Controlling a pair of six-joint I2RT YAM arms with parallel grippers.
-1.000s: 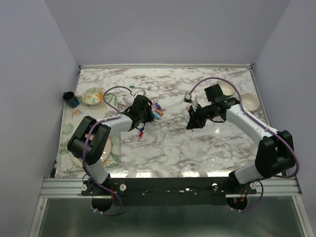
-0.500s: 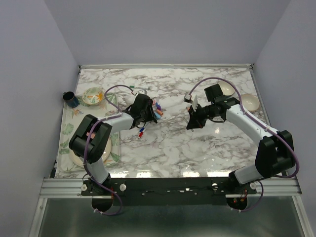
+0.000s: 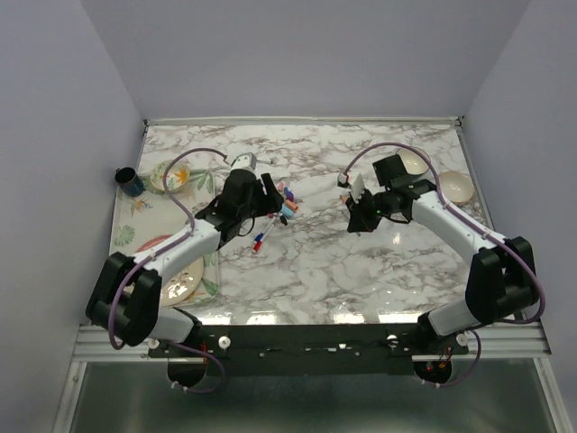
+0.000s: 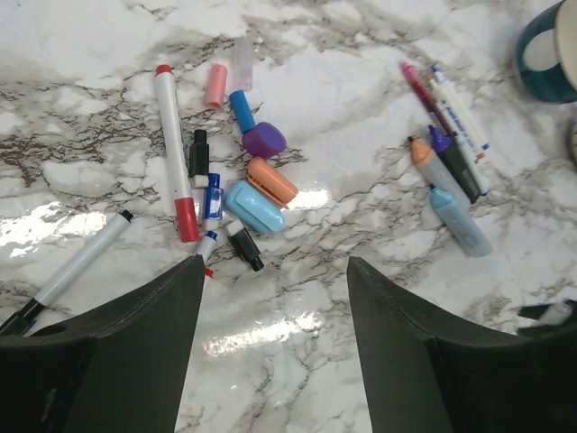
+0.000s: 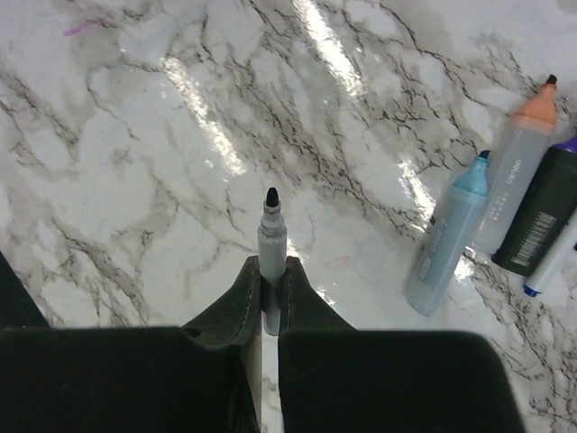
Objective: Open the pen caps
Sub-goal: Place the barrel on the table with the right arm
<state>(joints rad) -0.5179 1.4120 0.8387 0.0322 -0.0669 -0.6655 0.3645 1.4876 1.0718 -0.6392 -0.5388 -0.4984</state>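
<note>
Several pen caps lie in a loose cluster on the marble: pink, blue, purple, orange, light blue and black. From above, this cluster of caps sits just right of my left gripper. My left gripper is open over bare marble just short of the caps, holding nothing. My right gripper is shut on an uncapped grey pen, black tip pointing forward. It hovers mid-table.
A white pen with red ends and a black-tipped white pen lie left of the caps. Uncapped pens lie to their right; the light blue pen is nearest. Cream bowls, teal cup and floral bowl stand at the table sides.
My left jaws have opened wide. The left arm's elbow swung down and left, and its wrist drew back slightly from the caps. The right gripper keeps its pen, barely shifted.
</note>
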